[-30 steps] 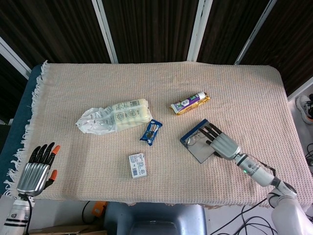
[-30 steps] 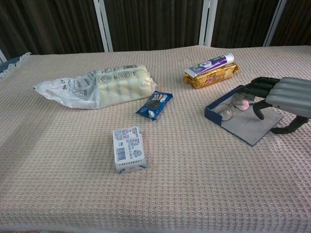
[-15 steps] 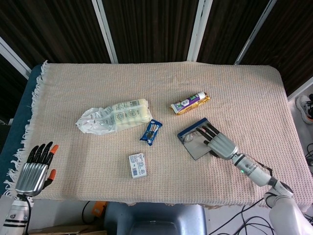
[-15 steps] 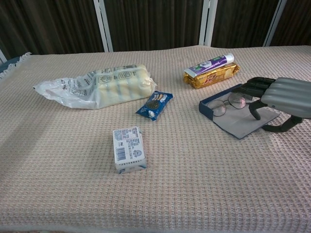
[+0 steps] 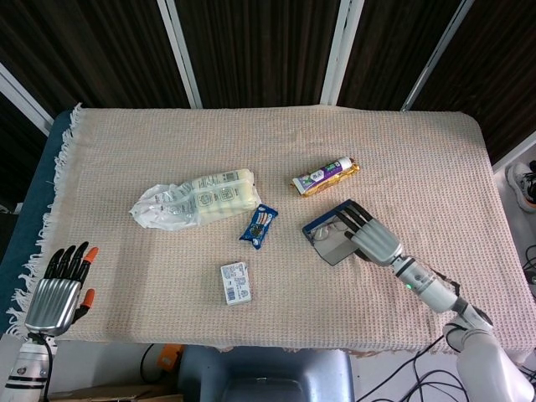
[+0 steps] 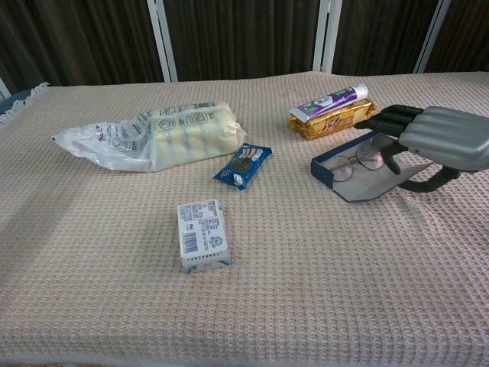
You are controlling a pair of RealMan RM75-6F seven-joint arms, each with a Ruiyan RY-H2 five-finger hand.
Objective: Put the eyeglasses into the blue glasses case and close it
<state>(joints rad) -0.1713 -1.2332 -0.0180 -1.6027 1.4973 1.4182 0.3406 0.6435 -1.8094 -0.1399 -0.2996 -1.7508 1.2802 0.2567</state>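
Note:
The blue glasses case lies open right of centre on the woven cloth, its grey lid tilted up off the cloth. The eyeglasses lie inside the case. My right hand reaches over the case from the right: its fingers stretch above the glasses and its thumb hooks under the lid's edge, so it holds the lid. My left hand hangs open at the table's near left corner, away from everything.
A plastic bag of bread lies at the left. A blue cookie packet and a small white box sit in the middle. A toothpaste tube on a gold packet lies just behind the case.
My right hand has shifted left and up over the case, and the grey lid has risen from flat on the cloth. The case slid slightly left. The left hand stayed put.

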